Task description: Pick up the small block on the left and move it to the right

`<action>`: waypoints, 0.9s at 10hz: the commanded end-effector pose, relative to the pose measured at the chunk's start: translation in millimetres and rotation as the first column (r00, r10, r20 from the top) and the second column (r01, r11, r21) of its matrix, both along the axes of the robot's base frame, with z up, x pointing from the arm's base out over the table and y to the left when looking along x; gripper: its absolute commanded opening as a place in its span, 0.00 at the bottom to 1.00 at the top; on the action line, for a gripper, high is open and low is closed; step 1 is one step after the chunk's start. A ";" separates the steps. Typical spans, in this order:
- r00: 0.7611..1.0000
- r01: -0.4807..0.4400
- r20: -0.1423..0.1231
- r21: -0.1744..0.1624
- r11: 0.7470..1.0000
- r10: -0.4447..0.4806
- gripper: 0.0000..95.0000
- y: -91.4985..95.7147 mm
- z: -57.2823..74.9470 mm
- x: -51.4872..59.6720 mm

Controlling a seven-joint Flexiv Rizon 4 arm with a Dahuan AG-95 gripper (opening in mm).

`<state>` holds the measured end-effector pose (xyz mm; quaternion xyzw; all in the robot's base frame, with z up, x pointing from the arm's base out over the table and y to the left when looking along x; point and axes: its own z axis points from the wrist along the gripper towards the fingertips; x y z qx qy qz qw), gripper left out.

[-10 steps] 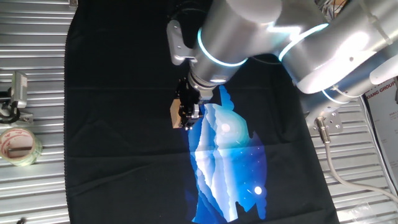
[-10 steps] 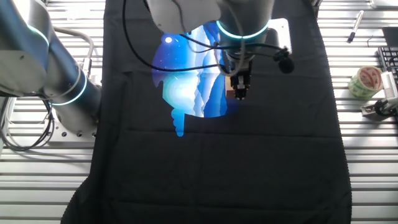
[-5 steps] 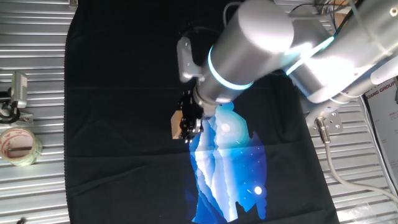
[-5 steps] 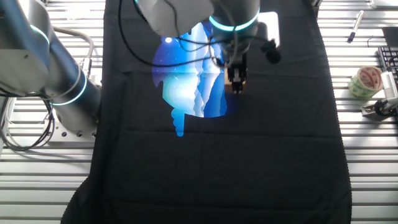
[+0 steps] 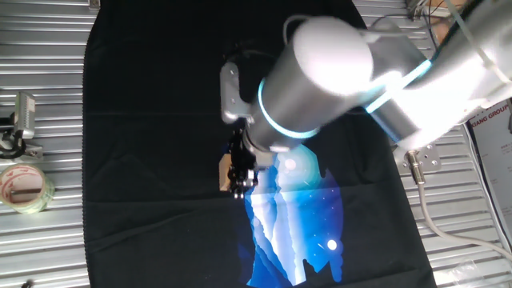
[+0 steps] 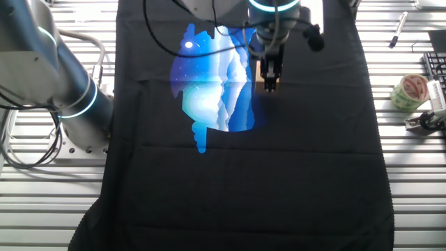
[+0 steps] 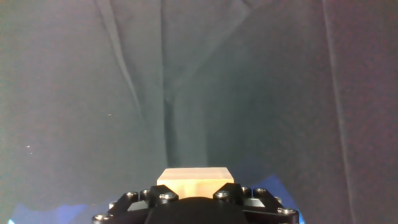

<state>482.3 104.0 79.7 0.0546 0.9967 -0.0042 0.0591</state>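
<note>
The small block point(image 5: 226, 172) is a light tan wooden cube held between my gripper's point(image 5: 238, 178) fingers, above the black cloth point(image 5: 152, 120). In the other fixed view the gripper point(image 6: 269, 82) hangs beside the blue print with the block point(image 6: 261, 84) partly showing behind the fingers. In the hand view the block point(image 7: 194, 175) sits at the bottom centre, just past the black finger mounts, with only dark creased cloth beyond it. The gripper is shut on the block.
A clear tape roll point(image 5: 24, 188) and a metal clamp point(image 5: 22, 120) lie on the slatted metal table left of the cloth. A blue-and-white print point(image 5: 292, 208) covers the cloth's middle. The silver arm point(image 5: 352, 72) overhangs the cloth. A pen point(image 6: 397, 29) lies at the far edge.
The gripper has kept its hold on the block and moved it sideways. In one fixed view it drifted slightly down the frame; in the other it moved up the frame.
</note>
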 end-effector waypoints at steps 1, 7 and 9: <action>1.000 0.010 -0.002 0.001 1.000 -0.010 0.00 10.1 0.2 2.2; 0.999 0.045 -0.003 -0.001 0.999 -0.045 0.00 44.7 9.5 3.5; 0.999 0.043 -0.003 -0.001 0.999 -0.043 0.00 54.1 11.2 3.4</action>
